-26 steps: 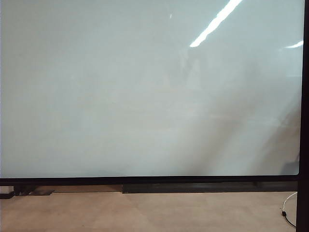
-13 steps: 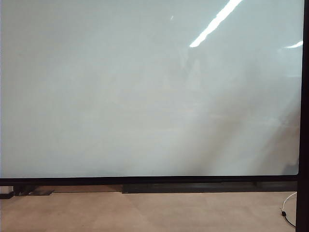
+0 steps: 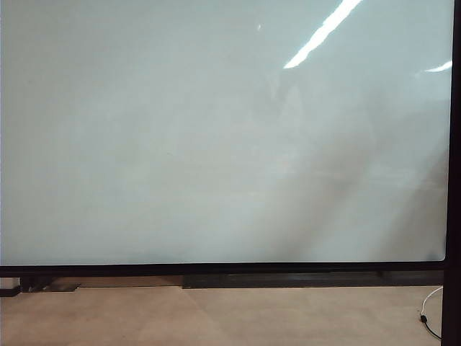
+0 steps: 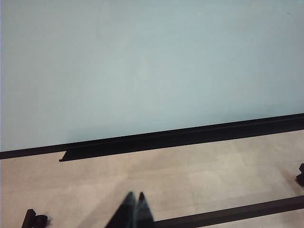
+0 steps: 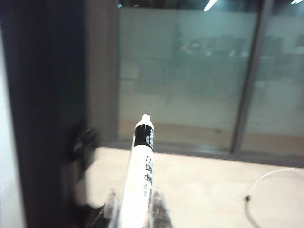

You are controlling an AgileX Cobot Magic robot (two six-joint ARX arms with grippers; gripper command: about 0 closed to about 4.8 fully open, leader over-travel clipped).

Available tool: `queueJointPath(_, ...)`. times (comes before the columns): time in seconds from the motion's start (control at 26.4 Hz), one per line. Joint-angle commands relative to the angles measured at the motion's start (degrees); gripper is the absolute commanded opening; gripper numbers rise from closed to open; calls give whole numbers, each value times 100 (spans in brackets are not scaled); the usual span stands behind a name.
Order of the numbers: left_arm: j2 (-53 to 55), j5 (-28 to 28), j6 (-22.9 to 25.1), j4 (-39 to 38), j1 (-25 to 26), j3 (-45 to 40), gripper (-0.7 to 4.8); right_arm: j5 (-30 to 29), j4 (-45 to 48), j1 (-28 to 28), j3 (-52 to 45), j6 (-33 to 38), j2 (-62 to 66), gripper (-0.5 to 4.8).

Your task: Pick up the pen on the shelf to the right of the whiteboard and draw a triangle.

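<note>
The right gripper (image 5: 135, 209) is clamped on the pen (image 5: 138, 171), its translucent fingers (image 5: 110, 205) pressed against the lower barrel on either side; the pen stands nearly upright in the right wrist view, dark tip uppermost, beside a dark vertical post (image 5: 45, 114) and in front of glass panels; neither this gripper nor the pen appears in the exterior view, so the pen is judged to be off to the right of the whiteboard (image 3: 216, 144)

The left gripper (image 4: 134, 209) hangs low in front of the board's bottom frame (image 4: 190, 137), above the pale floor (image 4: 180, 175); its two dark fingertips (image 4: 142, 204) meet at a point with nothing between them

The whiteboard surface is bare; no triangle is drawn, so the pick-up appears complete and the step in hand is judged to be carrying the pen to the board

To perform this step well: keep the grip firm so that the barrel does not slip or rotate between the fingers; clear the dark post before swinging toward the board; bring the tip square to the surface and make contact lightly, since hard pressure could push the pen back through the fingers; begin well inside the black frame so that all three sides fit

Containers: none is visible; the shelf itself cannot be made out in any view
</note>
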Motion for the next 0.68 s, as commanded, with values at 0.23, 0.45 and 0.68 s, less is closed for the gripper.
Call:
queueJointPath(0.23,0,2,4,-48,-2,11,-5,1427,15,-382,-1744,-275,-2481,-4)
queueJointPath(0.45,0,2,2,-48,-2,11,-5,1362,-1493,280,-2951,503,-5447,-5)
queueJointPath(0.68,0,2,4,-48,-2,11,-5,1438,-1641,2236,-2944,1681,-6024,-5)
